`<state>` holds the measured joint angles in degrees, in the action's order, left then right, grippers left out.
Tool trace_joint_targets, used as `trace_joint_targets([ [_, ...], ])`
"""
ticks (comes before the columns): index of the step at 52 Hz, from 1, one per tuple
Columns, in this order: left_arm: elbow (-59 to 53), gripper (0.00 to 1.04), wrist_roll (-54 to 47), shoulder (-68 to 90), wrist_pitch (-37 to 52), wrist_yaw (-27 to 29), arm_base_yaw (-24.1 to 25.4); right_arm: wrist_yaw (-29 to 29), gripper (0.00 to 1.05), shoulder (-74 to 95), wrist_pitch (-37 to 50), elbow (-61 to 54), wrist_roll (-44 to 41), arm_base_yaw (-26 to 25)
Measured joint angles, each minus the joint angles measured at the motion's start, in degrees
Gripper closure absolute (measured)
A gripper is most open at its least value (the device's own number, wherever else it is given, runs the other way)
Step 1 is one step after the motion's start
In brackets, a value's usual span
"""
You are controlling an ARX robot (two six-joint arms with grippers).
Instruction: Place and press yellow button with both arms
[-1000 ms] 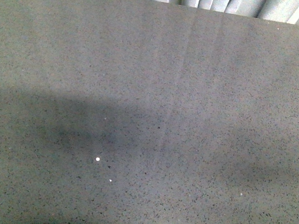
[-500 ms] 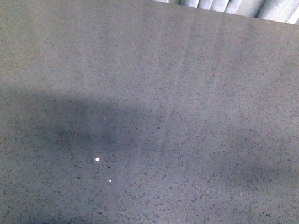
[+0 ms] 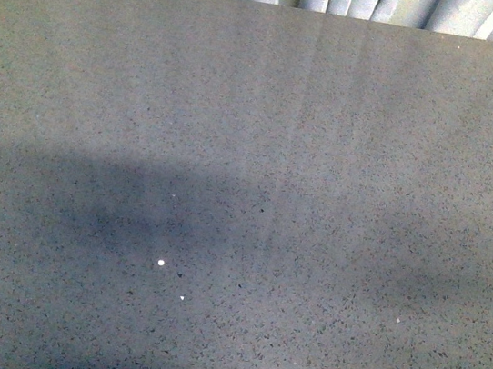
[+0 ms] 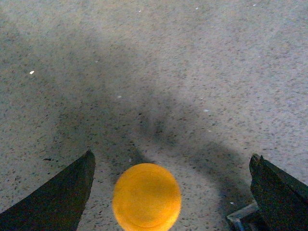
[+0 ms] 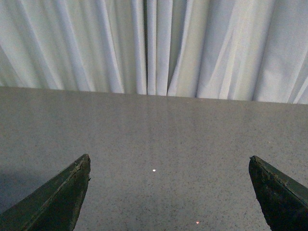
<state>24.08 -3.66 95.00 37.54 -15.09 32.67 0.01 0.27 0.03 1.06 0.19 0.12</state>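
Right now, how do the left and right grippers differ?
The left gripper has the yellow button between its jaws, untouched; the right gripper has nothing. The left faces down at the table; the right looks across it to the curtain. Both stand wide open.

The left gripper [image 4: 171,161] points down, its two black fingers [image 4: 57,197] spread wide apart. The right gripper [image 5: 168,163] points forward, its fingers wide apart too.

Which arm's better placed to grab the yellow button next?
Left. The yellow button sits inside the open left end effector. The right end effector, also open, faces table and curtain, no button in view.
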Motion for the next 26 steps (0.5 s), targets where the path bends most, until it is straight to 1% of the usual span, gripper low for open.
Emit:
trace_joint_targets([
  [12,1.9,0.09,0.0,4.5,0.9,0.3,2.3,0.0,0.09,0.0,0.0,0.0,0.0,0.0],
  [26,2.4,0.09,-0.2,6.7,1.9,0.3,2.6,0.0,0.09,0.0,0.0,0.0,0.0,0.0],
])
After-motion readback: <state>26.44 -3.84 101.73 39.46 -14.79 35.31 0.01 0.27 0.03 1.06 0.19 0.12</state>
